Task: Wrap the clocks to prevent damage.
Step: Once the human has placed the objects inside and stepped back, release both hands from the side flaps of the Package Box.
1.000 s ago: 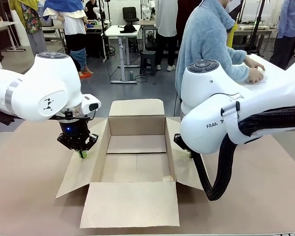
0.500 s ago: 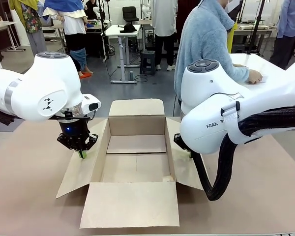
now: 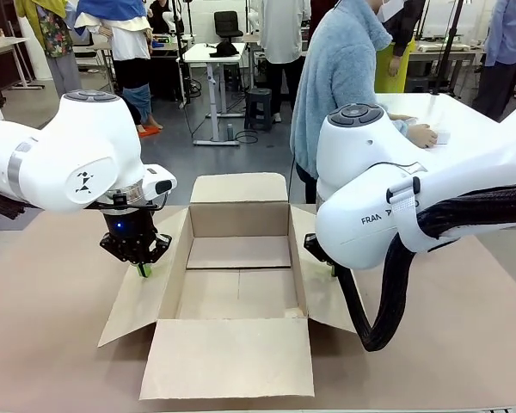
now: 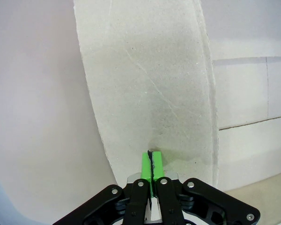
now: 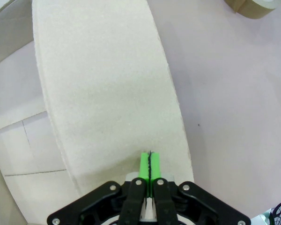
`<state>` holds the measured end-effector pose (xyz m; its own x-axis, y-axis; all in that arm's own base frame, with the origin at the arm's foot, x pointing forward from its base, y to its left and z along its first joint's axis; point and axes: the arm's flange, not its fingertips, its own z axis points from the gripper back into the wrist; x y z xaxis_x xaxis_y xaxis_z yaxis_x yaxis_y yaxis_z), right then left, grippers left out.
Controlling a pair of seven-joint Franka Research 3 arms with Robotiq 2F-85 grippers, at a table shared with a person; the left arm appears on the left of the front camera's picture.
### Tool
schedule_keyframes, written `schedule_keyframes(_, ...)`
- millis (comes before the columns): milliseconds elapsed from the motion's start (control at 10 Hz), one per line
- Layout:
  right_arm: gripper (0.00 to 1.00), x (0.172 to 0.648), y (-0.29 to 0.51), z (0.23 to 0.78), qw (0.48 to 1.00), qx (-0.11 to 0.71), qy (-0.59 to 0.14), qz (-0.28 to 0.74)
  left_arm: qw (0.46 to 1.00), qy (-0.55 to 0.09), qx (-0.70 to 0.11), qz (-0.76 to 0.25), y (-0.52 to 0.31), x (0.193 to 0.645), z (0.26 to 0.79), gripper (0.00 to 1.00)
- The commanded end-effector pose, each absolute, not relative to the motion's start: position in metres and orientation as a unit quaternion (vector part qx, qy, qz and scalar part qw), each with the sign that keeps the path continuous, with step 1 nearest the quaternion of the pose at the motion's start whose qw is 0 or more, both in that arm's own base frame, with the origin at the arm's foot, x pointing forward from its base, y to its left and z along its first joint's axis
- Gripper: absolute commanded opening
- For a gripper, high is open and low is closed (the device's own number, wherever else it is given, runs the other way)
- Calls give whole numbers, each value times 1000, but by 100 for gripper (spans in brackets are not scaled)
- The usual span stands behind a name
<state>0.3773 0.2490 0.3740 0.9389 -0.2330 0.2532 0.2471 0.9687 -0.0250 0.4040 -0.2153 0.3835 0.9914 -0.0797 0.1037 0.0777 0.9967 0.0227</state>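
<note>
Cardboard box [image 3: 241, 297] sits open. The left gripper [image 3: 144, 269], closed and empty, touches its left flap [image 3: 138, 301]; the right gripper [image 5: 150, 164], also closed, hangs over the right flap [image 5: 107, 93].

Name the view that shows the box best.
Front view: the whole open box, all four flaps spread. The left wrist view gives one side flap and some of the inside; the right wrist view gives the opposite flap.
</note>
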Motion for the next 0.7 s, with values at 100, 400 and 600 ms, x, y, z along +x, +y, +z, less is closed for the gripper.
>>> schedule_keyframes(100, 1, 377, 250, 372, 984, -31, -125, -122, 998, -51, 16, -44, -216, 403, 382, 0)
schedule_keyframes(400, 1, 377, 250, 372, 984, -31, -125, -122, 998, -51, 16, -44, -216, 403, 382, 0)
schedule_keyframes(600, 1, 377, 250, 372, 984, -31, -125, -122, 998, -51, 16, -44, -216, 403, 382, 0)
